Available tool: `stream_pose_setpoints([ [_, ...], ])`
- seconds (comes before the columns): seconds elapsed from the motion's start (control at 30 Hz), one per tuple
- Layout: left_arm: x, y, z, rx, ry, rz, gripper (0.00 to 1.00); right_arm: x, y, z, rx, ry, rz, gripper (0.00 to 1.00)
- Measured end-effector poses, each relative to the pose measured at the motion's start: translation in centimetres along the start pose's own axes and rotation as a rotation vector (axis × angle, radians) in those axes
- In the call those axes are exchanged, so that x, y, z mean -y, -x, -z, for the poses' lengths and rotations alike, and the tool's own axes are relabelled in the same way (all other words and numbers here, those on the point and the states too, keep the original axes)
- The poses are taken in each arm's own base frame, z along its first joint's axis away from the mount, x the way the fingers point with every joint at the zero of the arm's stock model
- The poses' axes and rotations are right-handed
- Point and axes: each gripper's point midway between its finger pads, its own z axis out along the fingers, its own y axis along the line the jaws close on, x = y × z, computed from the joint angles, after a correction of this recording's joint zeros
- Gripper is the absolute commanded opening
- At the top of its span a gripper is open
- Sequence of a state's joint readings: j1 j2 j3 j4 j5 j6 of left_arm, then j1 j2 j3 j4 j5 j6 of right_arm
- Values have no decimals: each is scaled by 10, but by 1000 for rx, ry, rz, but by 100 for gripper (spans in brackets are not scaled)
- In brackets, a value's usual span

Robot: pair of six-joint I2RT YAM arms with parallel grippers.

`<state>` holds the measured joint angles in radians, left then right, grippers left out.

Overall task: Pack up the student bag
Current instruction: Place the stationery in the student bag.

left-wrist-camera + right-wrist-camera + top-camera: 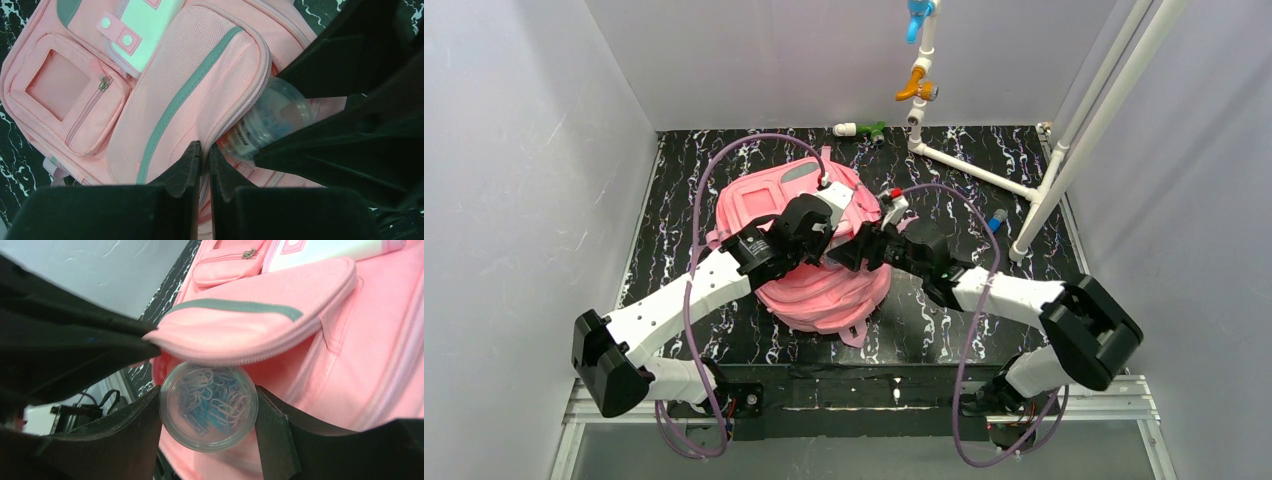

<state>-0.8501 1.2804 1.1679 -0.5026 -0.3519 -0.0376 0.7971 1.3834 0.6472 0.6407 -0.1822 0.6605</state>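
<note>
While the left jaws, closed, pinch the zip edge of the front pocket [200, 90] on the student bag [824, 290], lying mid-frame on the table [674, 200], hold that flap high so the tub of paper clips [207, 412], clamped between the wide-set right jaws, slides in straight; the left arm [686, 300] and right arm [1014, 290] lean inward, wrists close
</note>
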Motion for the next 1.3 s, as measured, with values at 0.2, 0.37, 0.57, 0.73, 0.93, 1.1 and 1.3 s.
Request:
stream_pose_setpoints([
  [0.2, -2, 3, 4, 14, 3, 10, 0, 3, -9, -41, -25, -46, 151, 40],
  [0.37, -8, 2, 5, 12, 24, 15, 0, 14, -8, -49, -10, -242, 302, 72],
  [0.57, -8, 1, 6, 8, 24, 16, 0, 29, -2, -45, -10, -344, 371, 98],
  [0.73, -10, -1, 9, 3, 27, 16, 0, 26, -3, -46, -39, -323, 377, 98],
  [0.93, -9, -2, 9, -1, 25, 15, 0, 24, -5, -45, -47, -295, 379, 96],
  [1.1, -6, -1, 9, 7, 14, 25, 0, 20, -10, -40, -27, -256, 380, 67],
  [1.3, -4, 0, 9, 10, 8, 45, 0, 17, -15, -43, 14, -231, 360, 43],
])
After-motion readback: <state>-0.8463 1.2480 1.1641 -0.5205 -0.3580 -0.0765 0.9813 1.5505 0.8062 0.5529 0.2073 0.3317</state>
